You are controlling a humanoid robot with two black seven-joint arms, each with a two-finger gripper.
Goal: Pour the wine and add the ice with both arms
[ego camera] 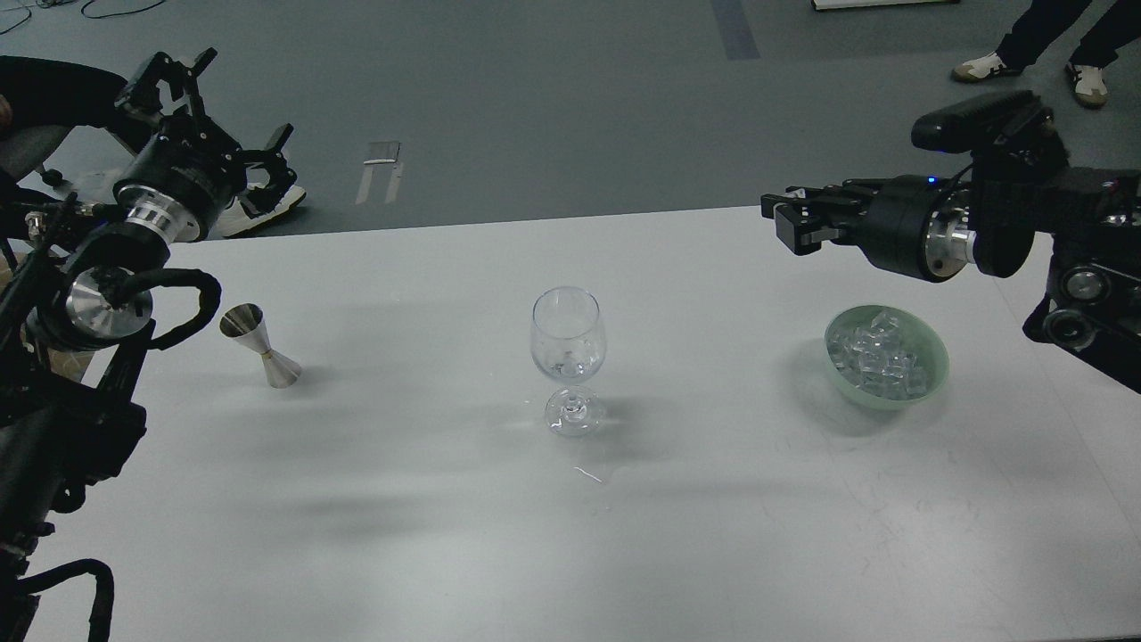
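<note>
Our right pincer (789, 227), contents indiscernible, hangs above the surface at two o'clock. Left pincer (218, 116) spread, empty, at ten. Ice (878, 361) fills the bowl (931, 374) at three; wine glass (569, 357), centre, holds one or two cubes. Pouring appears outstanding.

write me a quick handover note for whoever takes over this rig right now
Left gripper: open, empty, raised off the table's far left edge.
Right gripper: up above the table, left of and beyond the green bowl; cannot tell whether it holds ice.
Wine glass stands upright mid-table with a little ice at the bottom. Ice fills the bowl on the right. Steel jigger stands on the left.
Done: some ice is in the glass.
Left: more ice, and no wine visible in the glass.
</note>
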